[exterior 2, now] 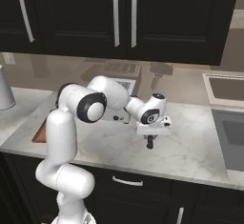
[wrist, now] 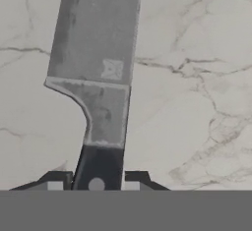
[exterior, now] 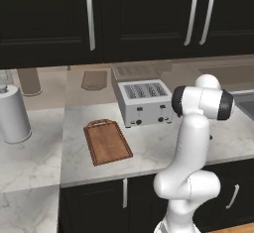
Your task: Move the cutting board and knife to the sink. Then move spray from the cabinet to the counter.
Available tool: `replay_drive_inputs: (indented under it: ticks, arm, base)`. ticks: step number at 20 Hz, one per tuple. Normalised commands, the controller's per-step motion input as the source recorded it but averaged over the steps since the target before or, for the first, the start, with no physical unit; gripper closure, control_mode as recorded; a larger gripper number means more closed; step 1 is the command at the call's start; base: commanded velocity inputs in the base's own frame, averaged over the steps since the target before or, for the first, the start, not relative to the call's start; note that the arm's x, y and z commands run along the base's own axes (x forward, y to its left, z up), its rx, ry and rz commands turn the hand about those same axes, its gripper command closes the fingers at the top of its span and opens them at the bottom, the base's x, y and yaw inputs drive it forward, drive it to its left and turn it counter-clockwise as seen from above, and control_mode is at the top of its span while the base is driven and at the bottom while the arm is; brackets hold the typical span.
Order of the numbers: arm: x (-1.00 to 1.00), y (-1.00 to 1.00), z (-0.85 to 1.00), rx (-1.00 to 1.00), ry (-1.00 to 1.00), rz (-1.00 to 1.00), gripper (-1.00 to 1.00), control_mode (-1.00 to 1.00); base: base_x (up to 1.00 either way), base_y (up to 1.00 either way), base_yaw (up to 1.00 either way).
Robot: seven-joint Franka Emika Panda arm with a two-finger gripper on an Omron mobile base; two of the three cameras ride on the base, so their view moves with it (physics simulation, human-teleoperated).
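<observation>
Left base view: cutting board [exterior: 107, 141] lies flat on the counter [exterior: 154, 145], just left of and in front of the toaster [exterior: 145, 102]. Reddish-brown wood, rounded corners, loop handle at the far short end. Arm [exterior: 191, 152] stands right of it. Paper-towel roll [exterior: 13, 114] far left.

Right base view: gripper [exterior 2: 150, 144] points straight down at the marble, tips at the surface, right of the toaster. Sink [exterior 2: 231, 139] well apart, at right edge.

Hand view: knife [wrist: 96, 72] flat on the marble; broad grey blade, black handle with a pale rivet. Handle sits between the two fingertips [wrist: 55, 181], jaws narrow, closed in on either side of it
</observation>
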Motion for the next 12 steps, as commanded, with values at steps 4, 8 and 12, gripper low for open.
replay_drive_inputs:
  ticks: [4,8,12]
  arm:
    - [-0.48,0.00,-0.58,0.03,0.10,0.01,1.00,-1.00]
    - [-0.60,-0.01,-0.09,0.04,-0.01,0.00,1.00,-1.00]
    - [-0.62,0.00,0.00,0.01,-0.09,0.00,1.00,-1.00]
  base:
    - [0.00,0.00,0.00]
    - [0.00,0.00,0.00]
    - [0.00,0.00,0.00]
